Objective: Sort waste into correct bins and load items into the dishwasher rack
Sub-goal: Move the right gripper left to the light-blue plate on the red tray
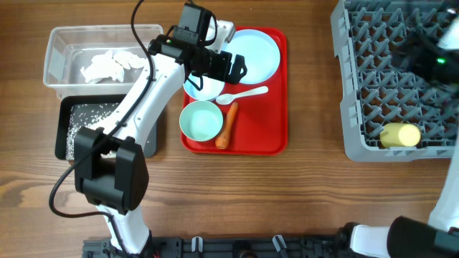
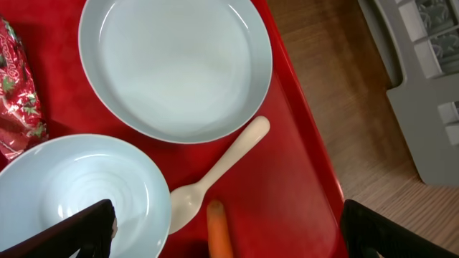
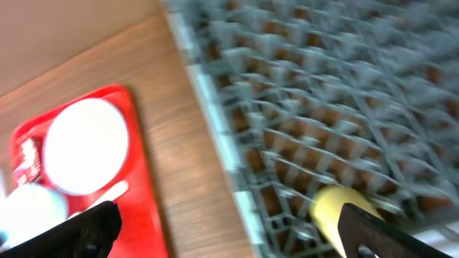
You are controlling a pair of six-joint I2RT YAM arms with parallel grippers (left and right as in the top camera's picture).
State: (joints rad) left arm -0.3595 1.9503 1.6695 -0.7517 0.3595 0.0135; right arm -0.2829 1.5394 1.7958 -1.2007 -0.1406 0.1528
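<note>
Two fingers (image 2: 79, 233) of the left claw (image 2: 228, 229) stand wide apart over the red tray (image 1: 269, 122), gripping nothing. The carrot (image 1: 226, 125) lies on the tray on the robot's side of the claw, long axis running toward the robot, far tip near the spoon (image 1: 242, 94). The right claw (image 3: 240, 233), likewise apart, hangs over the rack (image 1: 351, 136); the left arm is nearer

Two bowls (image 1: 201, 121) (image 1: 206, 90), one plate (image 1: 254, 56), one spoon (image 1: 244, 93), one carrot (image 1: 227, 125), one wrapper (image 2: 18, 86), one cup (image 1: 399, 135), two bins (clear (image 1: 57, 43), black (image 1: 63, 104)).
</note>
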